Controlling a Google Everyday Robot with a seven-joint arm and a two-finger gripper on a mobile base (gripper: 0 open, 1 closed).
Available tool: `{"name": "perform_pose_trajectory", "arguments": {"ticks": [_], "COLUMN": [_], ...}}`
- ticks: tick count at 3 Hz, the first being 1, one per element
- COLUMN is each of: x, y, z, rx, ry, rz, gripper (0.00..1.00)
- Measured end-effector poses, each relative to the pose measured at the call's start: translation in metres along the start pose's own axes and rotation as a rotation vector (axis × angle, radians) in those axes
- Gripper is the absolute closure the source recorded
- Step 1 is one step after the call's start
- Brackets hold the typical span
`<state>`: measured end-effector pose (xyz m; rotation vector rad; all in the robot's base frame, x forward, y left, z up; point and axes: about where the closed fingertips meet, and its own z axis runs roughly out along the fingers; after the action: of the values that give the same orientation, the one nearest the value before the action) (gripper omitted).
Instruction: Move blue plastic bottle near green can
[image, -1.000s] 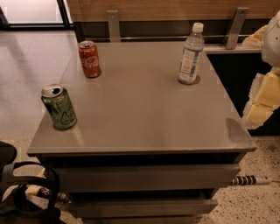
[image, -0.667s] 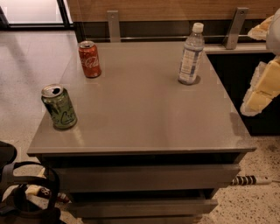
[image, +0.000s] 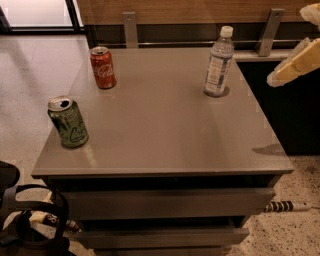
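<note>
Holding everything up, tabletop (image: 165, 130): a broad grey slab, seen from above and in front, with a dull sheen and three drinks standing on it.
Floor (image: 30, 65): pale speckled stone, running off to the left and showing again at the lower right.
Drawers (image: 165, 202): two grey fronts stacked under the slab, both pulled slightly out.
Back wall (image: 200, 10): a wood panel over a dark strip, with two upright metal brackets fixed to it.
Dark gear (image: 30, 225): black looped straps or cable at the lower left corner, beside the drawers; I cannot say what it is.
Gripper (image: 294, 65): a pale cream shape at the right edge, out past the slab's right side and clear of everything on it. It slants down toward the left, and whether it is spread or closed I cannot tell.
Blue plastic bottle (image: 219, 62): upright at the back right of the slab, long axis vertical, white cap pointing up, base flat on the surface, label facing the front. It is the nearest of the three to the gripper, yet apart from it.
Green can (image: 68, 122): upright near the front left edge, silver top up, well apart from the bottle across the slab's diagonal.
Red can (image: 103, 68): upright at the back left, behind the green can and apart from it.
</note>
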<state>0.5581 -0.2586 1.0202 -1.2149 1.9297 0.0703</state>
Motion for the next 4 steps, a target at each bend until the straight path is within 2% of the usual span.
{"name": "perform_pose_trajectory", "arguments": {"ticks": [1, 2, 3, 4], "x": [-0.017, -0.017, -0.015, -0.01], "y": [-0.025, -0.025, -0.031, -0.053], "z": [0.027, 0.027, 0.039, 0.079], "rx": [0.015, 0.015, -0.002, -0.039], "ry": [-0.216, -0.216, -0.253, -0.349], "rz": [0.086, 0.086, 0.119, 0.201], "gripper": [0.0, 0.0, 0.0, 0.0]}}
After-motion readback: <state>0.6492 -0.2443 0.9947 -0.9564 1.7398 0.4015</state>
